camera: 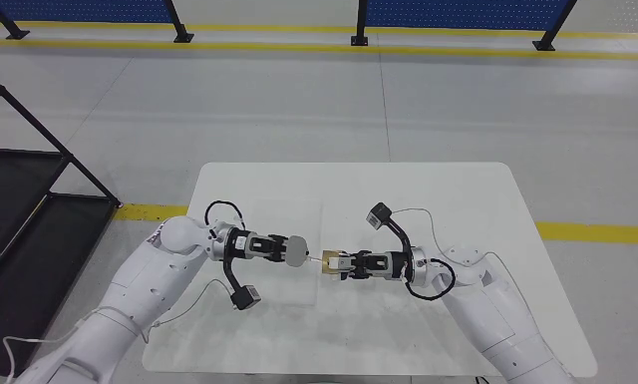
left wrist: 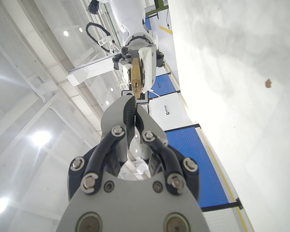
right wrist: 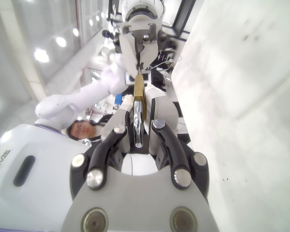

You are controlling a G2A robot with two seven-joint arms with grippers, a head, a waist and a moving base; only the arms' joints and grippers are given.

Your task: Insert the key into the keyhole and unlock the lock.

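My left gripper (left wrist: 134,109) clenches the thin silver key (left wrist: 136,95), tip at the keyhole (left wrist: 135,83) of the solid brass padlock (right wrist: 138,86) my right gripper (right wrist: 139,105) grasps above the white table (camera: 419,194). Both are stiff, slick metal; the key probably needs pinching flat across its bow.

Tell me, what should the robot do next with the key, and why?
Probably ease the key straight further into the lock. The left gripper pinches the key with its tip at the keyhole, and the right gripper holds the lock lined up facing it. How deep it sits is unclear.
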